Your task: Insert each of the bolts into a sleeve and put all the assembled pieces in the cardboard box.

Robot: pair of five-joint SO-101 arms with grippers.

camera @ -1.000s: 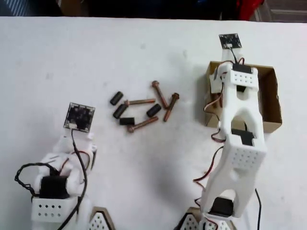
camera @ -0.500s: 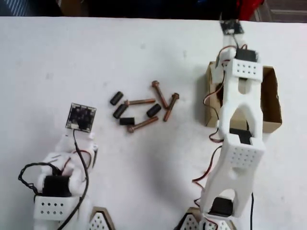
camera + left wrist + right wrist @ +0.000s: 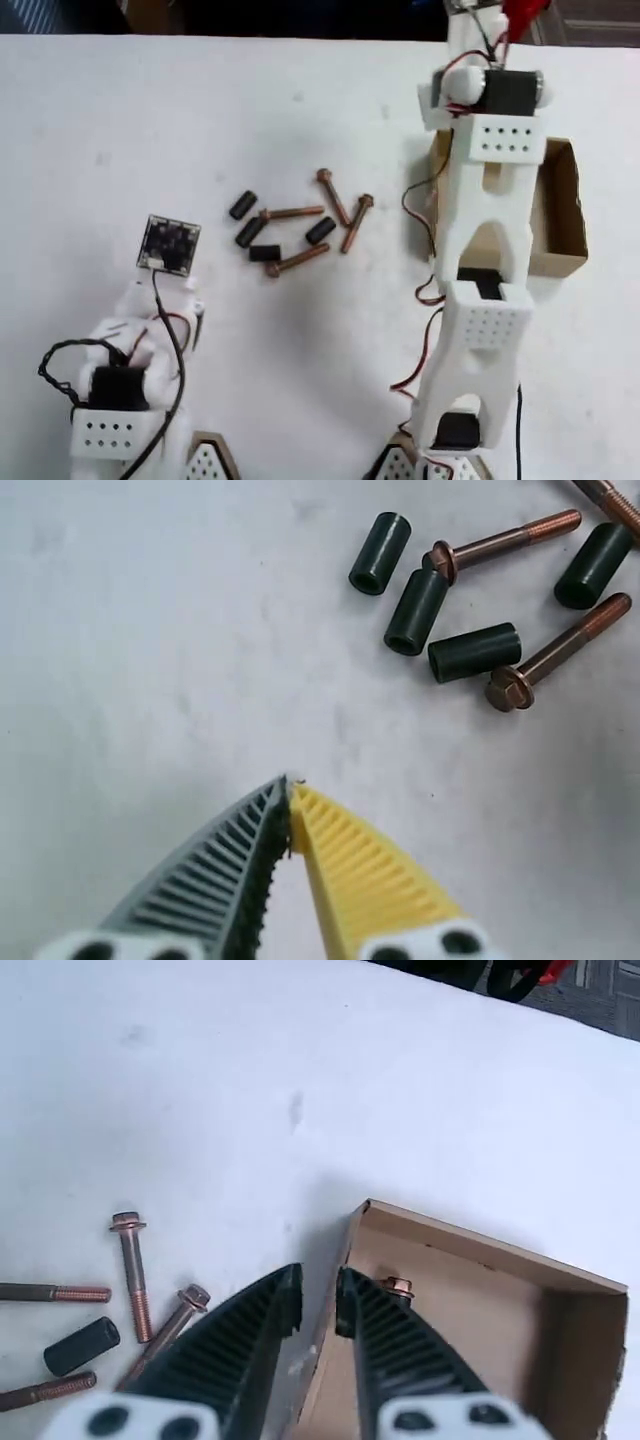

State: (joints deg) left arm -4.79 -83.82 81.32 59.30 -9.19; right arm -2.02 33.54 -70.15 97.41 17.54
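Note:
Several copper bolts (image 3: 293, 212) and several black sleeves (image 3: 250, 232) lie loose in a cluster at mid-table. The cardboard box (image 3: 565, 200) stands to their right, partly under the right arm. My right gripper (image 3: 318, 1295) hangs above the box's left rim (image 3: 352, 1260), its fingers a narrow gap apart with nothing between them. A copper bolt head (image 3: 398, 1285) shows inside the box beside one finger. My left gripper (image 3: 289, 782) is shut and empty, hovering over bare table a short way from the nearest sleeve (image 3: 416, 611) and bolt (image 3: 555, 652).
The white table (image 3: 300, 100) stretches open on the far and left sides of the cluster. The left arm's base (image 3: 115, 400) sits at the front left. Dark room clutter lies beyond the far table edge.
The right arm has lifted and stretched toward the far edge, its wrist rising from over the box. The left arm has barely shifted. Bolts and sleeves have not moved.

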